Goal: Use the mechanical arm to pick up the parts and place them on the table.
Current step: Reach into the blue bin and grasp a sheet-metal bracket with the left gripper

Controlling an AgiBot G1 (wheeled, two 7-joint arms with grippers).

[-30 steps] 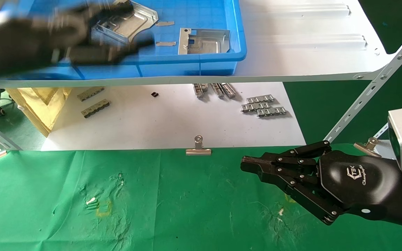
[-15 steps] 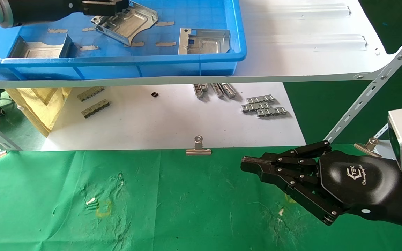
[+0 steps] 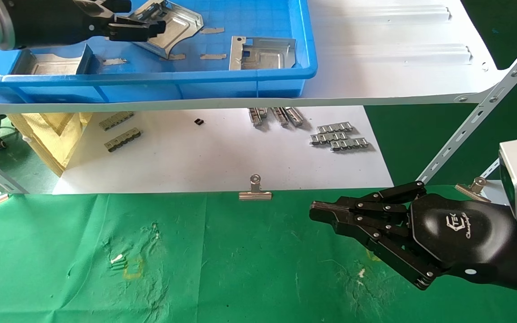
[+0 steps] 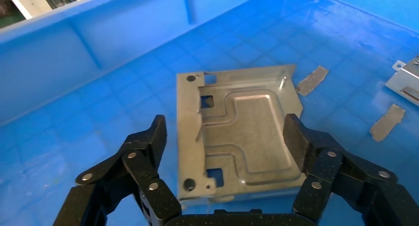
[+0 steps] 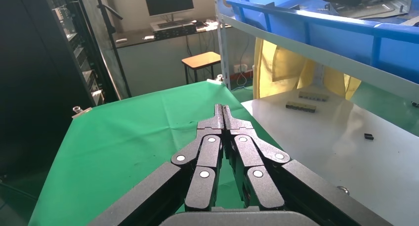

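The green-clothed surface (image 3: 240, 269) fills the near ground, wrinkled and scuffed, with a small yellow square mark on it. Behind it lies a white board (image 3: 218, 152) carrying grey toothed strips (image 3: 339, 136), and a binder clip (image 3: 255, 192) sits at the seam between board and cloth. Above that, on a white shelf (image 3: 397, 54), stands the blue tray (image 3: 240, 80).

The right hand (image 3: 319, 211) hangs low over the green cloth on the right, its black link fingers pressed together, holding nothing.

The left hand (image 4: 225, 137) is up inside the tray at its far left. Its fingers are spread, one on each side of a silvery plate (image 4: 242, 137), and from the wrist view they look just beside its edges; I cannot tell whether they touch. That plate lies on the tray floor, ribs up, tilted a little. Two more plates rest in the tray: one (image 3: 262, 53) toward the right wall, one (image 3: 54, 63) near the front left corner.
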